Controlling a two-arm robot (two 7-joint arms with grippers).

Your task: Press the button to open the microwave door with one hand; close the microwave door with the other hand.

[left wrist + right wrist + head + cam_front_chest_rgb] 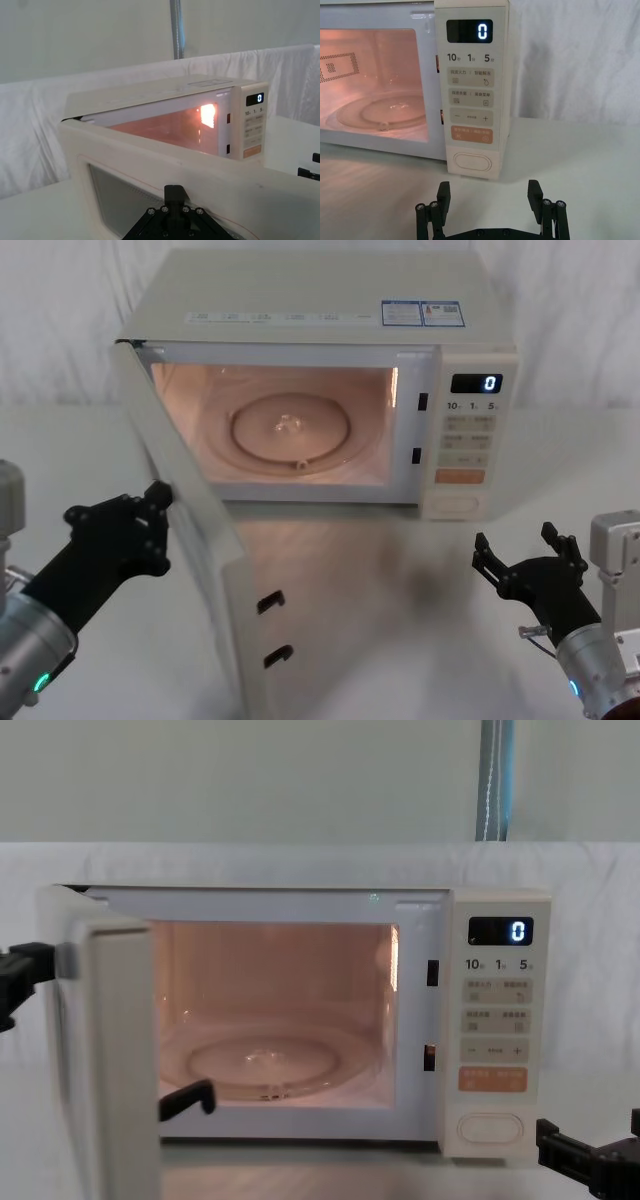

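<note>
At the microwave door [185, 540], left gripper [150, 515] jaws are visible; right gripper [489, 196] jaws wide.

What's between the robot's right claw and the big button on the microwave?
Nothing but bare white table. In the right wrist view, the right gripper sits with open fingers just in front of the button, with empty table between them.

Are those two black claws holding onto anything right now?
No, nothing is held. The right claw hangs open in front of the button, apart from it. The left claw sits at the outer face of the open microwave door, not clamped around it.
</note>
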